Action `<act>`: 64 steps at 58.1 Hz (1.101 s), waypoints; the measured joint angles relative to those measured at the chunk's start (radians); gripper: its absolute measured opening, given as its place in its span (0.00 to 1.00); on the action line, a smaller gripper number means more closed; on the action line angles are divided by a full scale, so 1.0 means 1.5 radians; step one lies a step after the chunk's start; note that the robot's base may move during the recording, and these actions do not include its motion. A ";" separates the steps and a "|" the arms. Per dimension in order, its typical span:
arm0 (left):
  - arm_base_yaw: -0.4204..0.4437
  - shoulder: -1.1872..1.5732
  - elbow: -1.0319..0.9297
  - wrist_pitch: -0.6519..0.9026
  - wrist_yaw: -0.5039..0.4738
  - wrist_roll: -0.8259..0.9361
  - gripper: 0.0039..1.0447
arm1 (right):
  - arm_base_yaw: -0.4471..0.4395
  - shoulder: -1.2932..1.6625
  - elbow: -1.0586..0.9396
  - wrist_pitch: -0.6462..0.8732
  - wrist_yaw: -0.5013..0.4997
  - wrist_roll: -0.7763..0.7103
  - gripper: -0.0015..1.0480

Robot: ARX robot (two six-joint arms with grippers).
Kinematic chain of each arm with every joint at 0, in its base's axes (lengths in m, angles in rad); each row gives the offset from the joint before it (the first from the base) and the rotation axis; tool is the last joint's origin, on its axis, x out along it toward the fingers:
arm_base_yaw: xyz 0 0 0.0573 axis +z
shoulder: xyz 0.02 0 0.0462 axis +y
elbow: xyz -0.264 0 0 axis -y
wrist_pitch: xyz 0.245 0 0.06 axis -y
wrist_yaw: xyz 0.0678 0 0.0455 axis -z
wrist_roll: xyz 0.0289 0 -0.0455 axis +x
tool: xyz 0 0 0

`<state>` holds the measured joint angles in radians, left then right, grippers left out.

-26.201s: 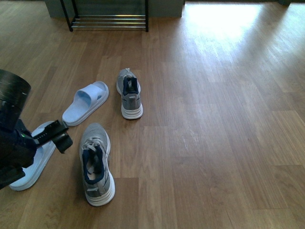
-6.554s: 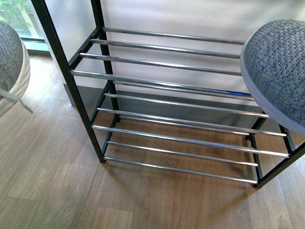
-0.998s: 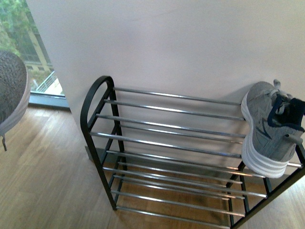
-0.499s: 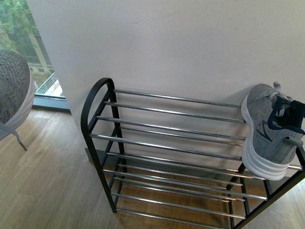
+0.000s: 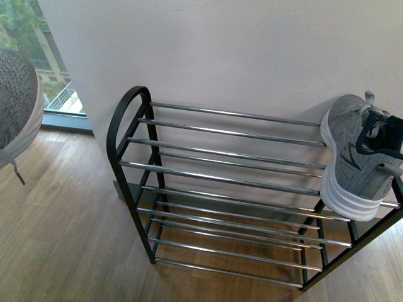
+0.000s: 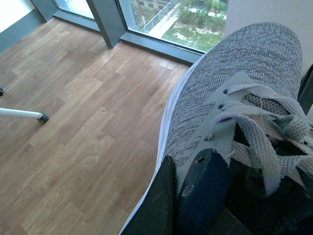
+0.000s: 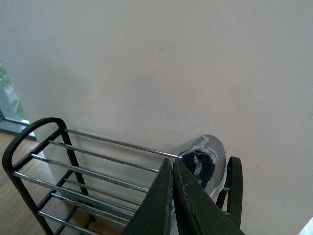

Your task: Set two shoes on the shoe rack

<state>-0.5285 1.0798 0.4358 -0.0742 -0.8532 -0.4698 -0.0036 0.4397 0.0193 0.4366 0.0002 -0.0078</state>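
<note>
Ahead of my right claw [image 7: 171, 165] stands the shoe rack [image 5: 133, 92], one grey sneaker [image 5: 356, 163] resting on its top bars just beyond those tips. They're pressed together and empty, so that delivery is made, I'd say. Well off to its left, my left claw [image 6: 183, 191] clamps the second sneaker [image 6: 234, 73] at the collar, aloft, ready for the free bars.

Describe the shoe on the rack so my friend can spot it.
The black shoe rack stands against the white wall. At the right end of its top tier rests a grey knit sneaker with a white sole. Its twin hangs in midair, off the rack.
</note>
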 joint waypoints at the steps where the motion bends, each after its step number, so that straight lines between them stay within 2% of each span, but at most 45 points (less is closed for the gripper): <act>1: 0.000 0.000 0.000 0.000 0.000 0.000 0.01 | 0.000 -0.007 0.000 -0.007 0.000 0.000 0.02; 45: 0.000 0.000 0.000 0.000 0.000 0.000 0.01 | 0.000 -0.177 0.000 -0.174 0.000 0.000 0.02; 52: 0.000 0.000 0.000 0.000 0.000 0.000 0.01 | 0.000 -0.267 0.000 -0.281 0.000 0.001 0.02; 64: 0.000 0.000 0.000 0.000 0.001 0.000 0.01 | 0.001 -0.288 0.000 -0.289 0.000 0.001 0.02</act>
<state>-0.5285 1.0798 0.4358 -0.0742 -0.8524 -0.4698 -0.0025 0.0074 0.0193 0.0032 0.0006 -0.0071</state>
